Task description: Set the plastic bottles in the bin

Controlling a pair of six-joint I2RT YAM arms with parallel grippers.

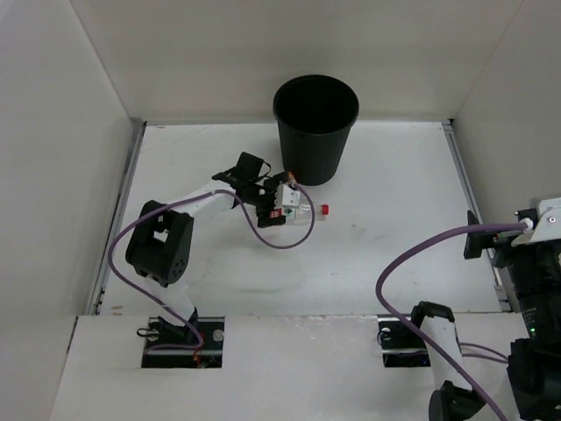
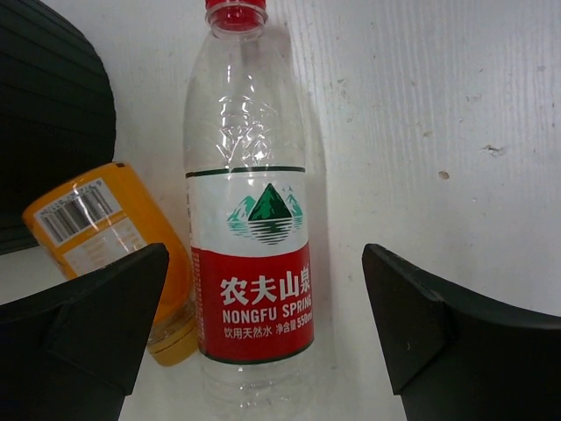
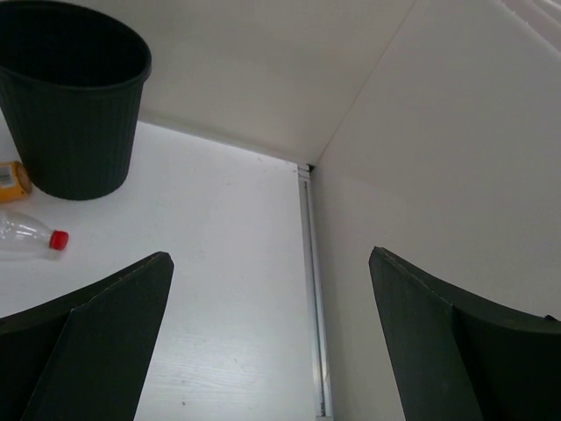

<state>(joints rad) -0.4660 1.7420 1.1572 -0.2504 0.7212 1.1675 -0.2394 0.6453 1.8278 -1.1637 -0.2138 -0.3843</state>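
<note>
A clear bottle with red label and red cap (image 2: 250, 263) lies on the white table, cap pointing away, between my left gripper's (image 2: 266, 289) open jaws, which touch nothing. In the top view this bottle (image 1: 308, 210) lies just in front of the tall black bin (image 1: 316, 127), with the left gripper (image 1: 273, 209) over its base end. A shorter orange bottle (image 2: 105, 237) lies beside it on the left, close to the bin (image 2: 44, 132). My right gripper (image 3: 272, 263) is open and empty, far right near the wall (image 1: 475, 237). The white-capped bottle is not in view.
White walls enclose the table on three sides. A metal rail (image 3: 311, 289) runs along the right wall's foot. The right wrist view also shows the bin (image 3: 74, 96), the orange bottle (image 3: 10, 180) and the red-capped bottle (image 3: 31, 239). A purple cable (image 1: 289, 237) loops beside the left gripper.
</note>
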